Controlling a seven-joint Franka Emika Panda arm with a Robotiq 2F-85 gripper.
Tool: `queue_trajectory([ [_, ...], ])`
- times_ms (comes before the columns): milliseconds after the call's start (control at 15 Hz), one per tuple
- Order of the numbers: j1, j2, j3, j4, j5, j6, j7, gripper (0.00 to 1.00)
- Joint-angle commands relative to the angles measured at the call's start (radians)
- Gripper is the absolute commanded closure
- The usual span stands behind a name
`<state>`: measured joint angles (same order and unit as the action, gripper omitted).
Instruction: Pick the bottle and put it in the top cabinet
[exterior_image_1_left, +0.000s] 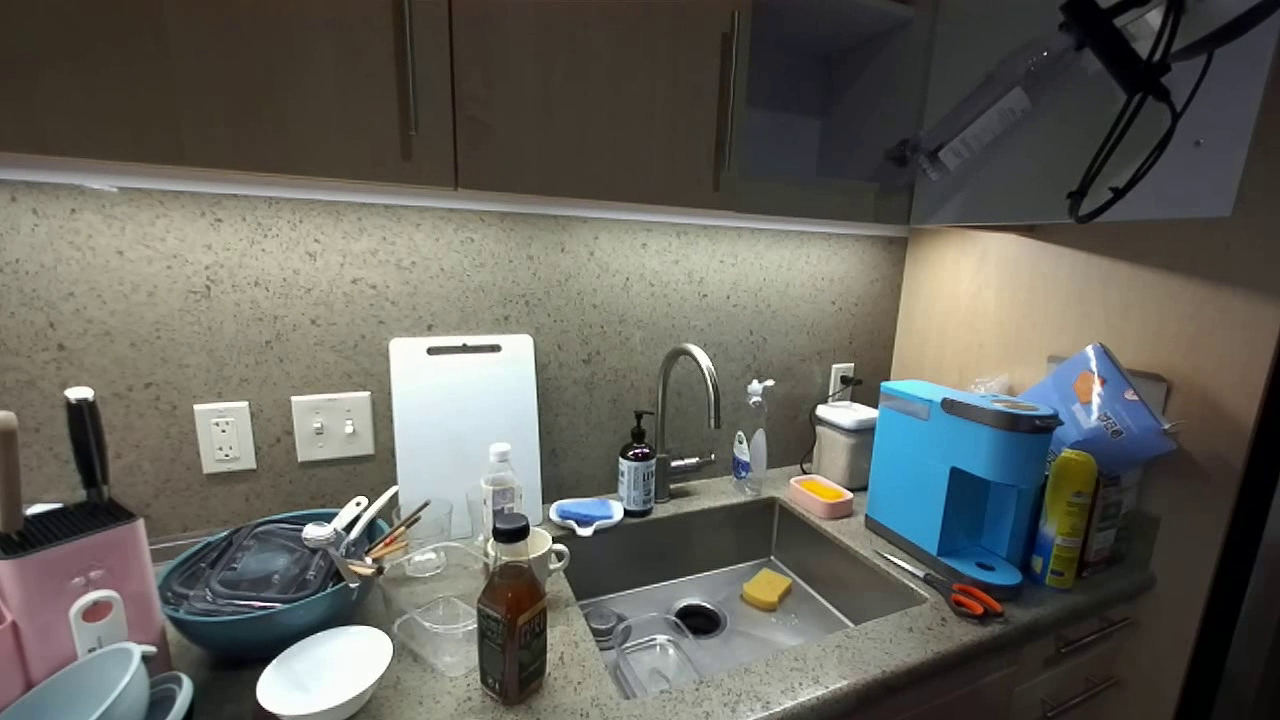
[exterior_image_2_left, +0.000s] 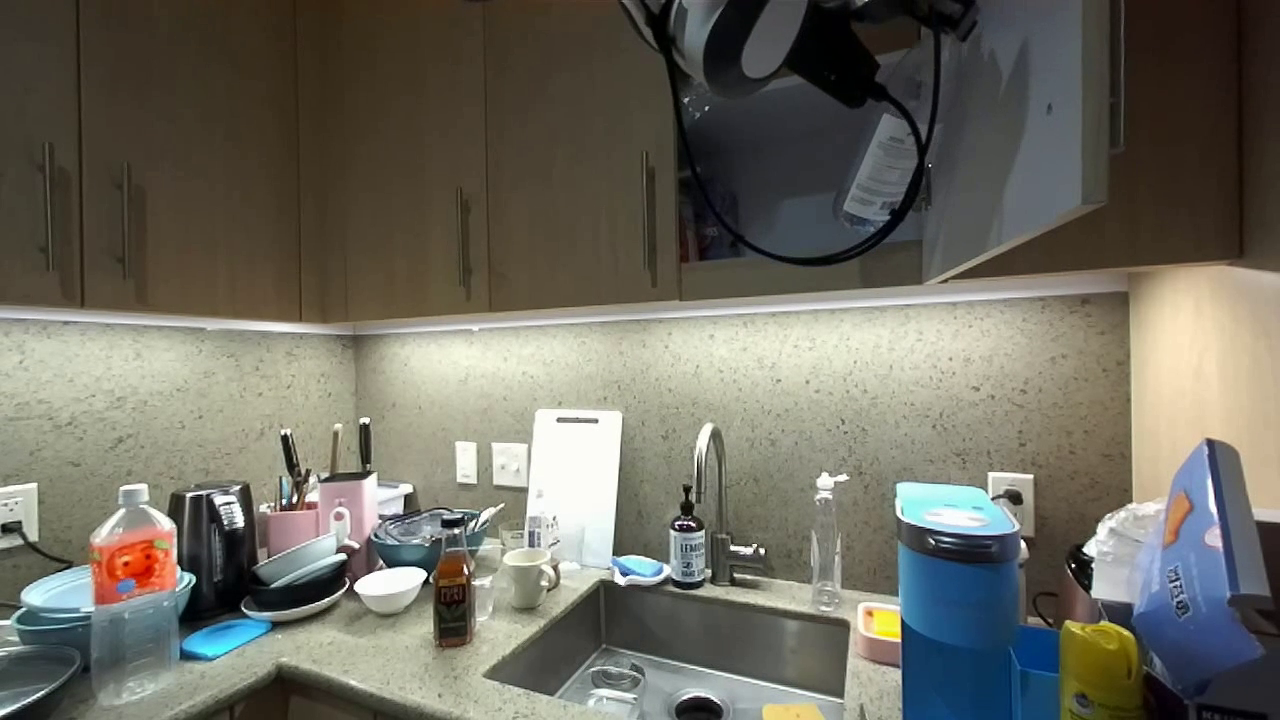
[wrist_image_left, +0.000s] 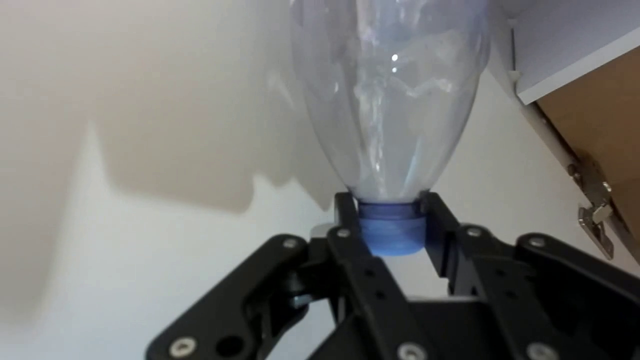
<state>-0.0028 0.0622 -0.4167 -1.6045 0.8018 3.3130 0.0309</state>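
One bottle (wrist_image_left: 387, 115), pinched cap-end, juts from the claw (wrist_image_left: 388, 210).

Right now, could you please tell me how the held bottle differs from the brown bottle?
The held bottle is see-through, while the brown bottle is dark amber. The held bottle hangs tilted in the fingers; the brown bottle stands upright on the counter. The held bottle is blue-capped, the brown bottle black-capped. Both are labelled.
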Motion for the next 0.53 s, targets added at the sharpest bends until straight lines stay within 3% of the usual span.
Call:
queue_trajectory([
  [0,-0.095,-0.076,0.094,-0.052,-0.094,-0.157,0.075,0.89],
  [67,-0.114,-0.094,0.104,-0.055,-0.117,-0.233,0.094,0.89],
  [133,-0.063,-0.106,0.044,-0.052,-0.176,-0.314,0.144,0.89],
  [267,-0.078,-0.119,0.048,-0.018,-0.274,-0.45,0.222,0.89],
  [333,-0.076,-0.116,0.051,0.0,-0.307,-0.447,0.242,0.89],
  [400,-0.125,-0.104,0.105,0.021,-0.308,-0.409,0.235,0.89],
  [467,-0.068,-0.091,0.071,0.032,-0.286,-0.295,0.215,0.89],
])
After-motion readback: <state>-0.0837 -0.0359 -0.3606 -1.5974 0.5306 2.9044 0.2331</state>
